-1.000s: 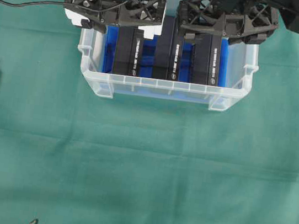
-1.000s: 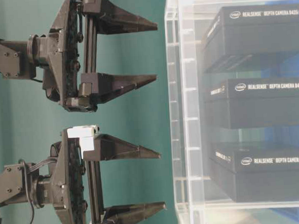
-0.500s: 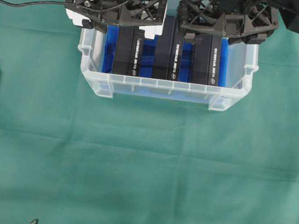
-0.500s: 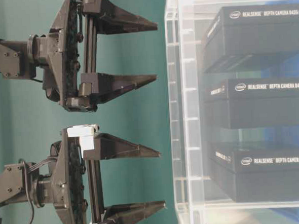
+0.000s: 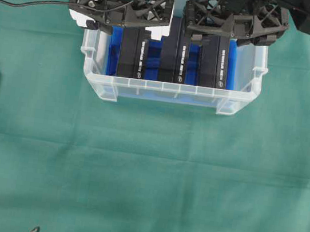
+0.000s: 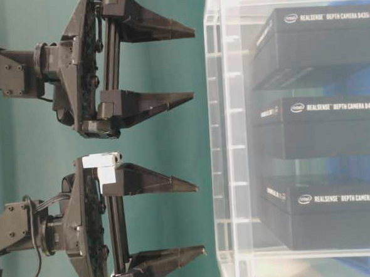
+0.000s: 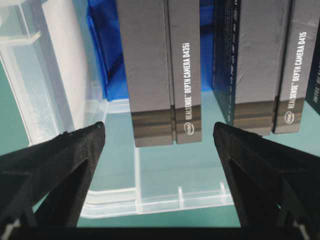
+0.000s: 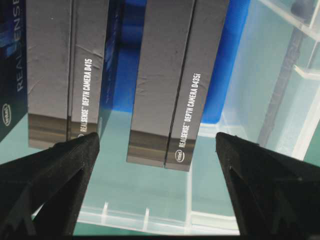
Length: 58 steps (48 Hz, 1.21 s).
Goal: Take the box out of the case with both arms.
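Overhead exterior view: the case (image 5: pixel 169 92) sits on the green worktop (image 5: pixel 147 172) toward the far edge, with three black boxes standing side by side on its blue lining. I count the left box (image 5: pixel 133 52), the middle box (image 5: pixel 170 55) and the right box (image 5: pixel 213 61); which one the task means I cannot tell.

My left gripper (image 5: pixel 118 27) hangs above the left box, and my right gripper (image 5: pixel 232 37) hangs above the right box. In the table-level view both sets of fingers (image 6: pixel 153 179) are spread wide and stop short of the case rim, touching nothing. The left wrist view shows the left box framed between the spread fingers; the right wrist view shows the same for the right box.

Judgement on the step in hand: both grippers are holding still above the case. I would settle on one box, bring both arms to opposite ends of it, lower straight so the fingertips clear the rim and neighbouring boxes, then close evenly.

Against the earlier frames, nothing has shifted: both arms, fingers and boxes stand as they did.
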Motion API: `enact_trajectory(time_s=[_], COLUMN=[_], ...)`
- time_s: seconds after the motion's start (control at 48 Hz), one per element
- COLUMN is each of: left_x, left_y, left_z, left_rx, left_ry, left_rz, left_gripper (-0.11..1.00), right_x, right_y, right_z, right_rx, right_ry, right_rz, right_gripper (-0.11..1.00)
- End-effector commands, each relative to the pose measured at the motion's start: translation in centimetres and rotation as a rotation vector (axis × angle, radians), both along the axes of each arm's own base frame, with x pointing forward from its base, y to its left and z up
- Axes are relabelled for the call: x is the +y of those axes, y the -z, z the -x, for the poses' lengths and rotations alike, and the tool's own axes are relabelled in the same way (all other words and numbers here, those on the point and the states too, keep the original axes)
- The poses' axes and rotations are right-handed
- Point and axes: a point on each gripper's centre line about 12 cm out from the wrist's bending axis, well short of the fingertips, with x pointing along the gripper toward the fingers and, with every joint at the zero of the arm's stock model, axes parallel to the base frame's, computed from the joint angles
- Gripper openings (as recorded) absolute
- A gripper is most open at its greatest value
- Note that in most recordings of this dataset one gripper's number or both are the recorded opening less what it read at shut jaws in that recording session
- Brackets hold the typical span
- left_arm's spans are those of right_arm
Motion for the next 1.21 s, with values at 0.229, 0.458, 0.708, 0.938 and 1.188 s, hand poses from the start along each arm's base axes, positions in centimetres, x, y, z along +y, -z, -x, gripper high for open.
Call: enact_trajectory(time_s=[0.229,0.458,0.708,0.938,1.188], left_x=[-0.08,-0.09,-0.02,0.01,-0.01], left_y=[-0.99,-1.01,-0.95,-0.92,-0.08], left_z=[-0.04,0.00,-0.02,-0.15,-0.07], left_rx=[-0.029,-0.029,-0.029,-0.039,-0.035], left_ry=[0.005,0.005,0.003,0.004,0.003], left_rz=[-0.011,-0.011,-0.011,-0.013,-0.012], left_gripper=[0.85,0.85,0.85,0.85,0.85], right_x=[-0.10,-0.11,-0.10,-0.12,-0.07], right_y=[-1.39,-1.32,-1.39,-1.39,-0.90], right_z=[-0.07,-0.10,-0.07,-0.06,0.07], right_rx=[-0.040,-0.038,-0.039,-0.039,-0.026], right_ry=[0.003,0.001,0.001,0.001,0.000], right_rz=[0.012,0.012,0.013,0.014,0.015], right_gripper=[0.94,0.94,0.94,0.94,0.94])
